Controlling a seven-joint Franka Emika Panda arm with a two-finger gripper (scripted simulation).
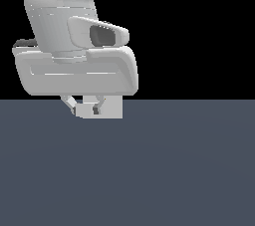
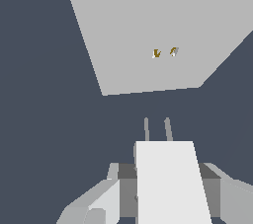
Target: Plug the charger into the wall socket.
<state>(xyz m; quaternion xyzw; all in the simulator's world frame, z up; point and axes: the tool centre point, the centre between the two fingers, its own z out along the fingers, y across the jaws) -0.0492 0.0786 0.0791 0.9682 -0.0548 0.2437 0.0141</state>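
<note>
In the exterior view, the arm fills the upper left of the frame, and its gripper (image 1: 88, 106) hangs just above the dark floor (image 1: 174, 170). The fingers pinch a small pale block, the charger (image 1: 107, 106), at centre left. The socket plate cannot be made out here.

In the wrist view, the charger (image 2: 170, 178) sits at the lower centre of the picture, clamped between the gripper (image 2: 165, 186) fingers, its two thin prongs (image 2: 157, 129) pointing toward the wall socket (image 2: 158, 30), the large grey plate in the upper part of the picture. The socket's two orange holes (image 2: 164, 53) lie apart from the prong tips.

The charger appears grasped and on approach. The next move calls for lining the prongs up with the holes, then pushing straight in.
</note>
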